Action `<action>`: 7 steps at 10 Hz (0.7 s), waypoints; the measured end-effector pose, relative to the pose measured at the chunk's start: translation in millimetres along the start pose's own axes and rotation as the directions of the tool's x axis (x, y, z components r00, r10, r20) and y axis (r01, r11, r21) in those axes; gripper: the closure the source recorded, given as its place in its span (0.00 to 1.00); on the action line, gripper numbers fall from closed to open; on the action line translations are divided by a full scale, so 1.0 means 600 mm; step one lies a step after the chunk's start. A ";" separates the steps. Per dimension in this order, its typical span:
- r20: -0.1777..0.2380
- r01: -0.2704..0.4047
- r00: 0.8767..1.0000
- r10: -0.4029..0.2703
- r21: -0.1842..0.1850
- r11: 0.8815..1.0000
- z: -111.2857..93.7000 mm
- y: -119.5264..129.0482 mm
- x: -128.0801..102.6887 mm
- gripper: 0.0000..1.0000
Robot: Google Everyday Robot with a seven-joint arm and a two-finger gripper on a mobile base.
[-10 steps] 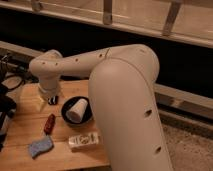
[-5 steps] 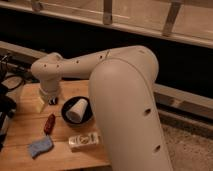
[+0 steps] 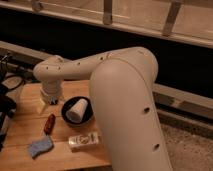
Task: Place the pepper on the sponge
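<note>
Plainly, your pepper (image 3: 49,123) was not on the sponge (image 3: 40,146) at this moment. It lay flat on the wooden table (image 3: 22,122) just past the sponge's far edge, close to it, and none of it rested on the pad. The sponge itself lay bare near the table's front edge.

By my judgement the whole of the placing was left to you: the pepper had to be taken up and set down on the sponge.

Farther from the sponge, beyond the pepper, your gripper (image 3: 48,102) hung well above the table under the arm's wrist. It held no pepper, and you could not tell from this view whether it was open or closed.

To the right of the sponge lay a pale wrapped packet (image 3: 83,141). Behind that packet, farther from the sponge, stood a black bowl (image 3: 88,119) with a white cup (image 3: 76,110) tipped over inside it.
</note>
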 end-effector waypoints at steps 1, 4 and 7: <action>0.001 0.001 1.000 -0.001 0.006 1.000 0.001 0.002 -0.001 0.20; 0.015 0.007 1.000 -0.008 0.085 0.996 -0.025 0.064 -0.033 0.20; -0.026 0.015 1.000 -0.012 0.122 0.992 -0.021 0.112 -0.055 0.20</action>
